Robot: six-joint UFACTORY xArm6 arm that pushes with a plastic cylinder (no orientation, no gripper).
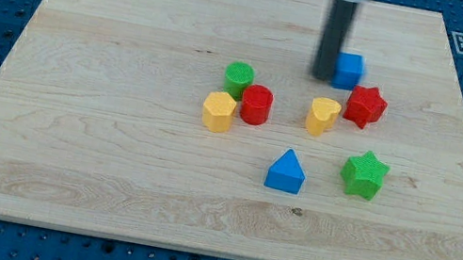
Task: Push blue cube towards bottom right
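The blue cube sits near the top of the wooden bench, a bit toward the view's right. My tip is right up against the cube's left side, touching it or almost touching it. There is no pincer on this arm at all, only the dark rod, so nothing can be gripped. I can only push.

The cube looks small, hard and light. I think it slides easily on the smooth wood. It will not bend or break. It may spin if I push it off-centre, so the best spot to push is the middle of a flat side.

To send it toward the bottom right, I think my tip should press on its upper left side.

The red star is just below the cube, on the right, and very near it. The yellow block is below it too. The cube could bump into them on the way.
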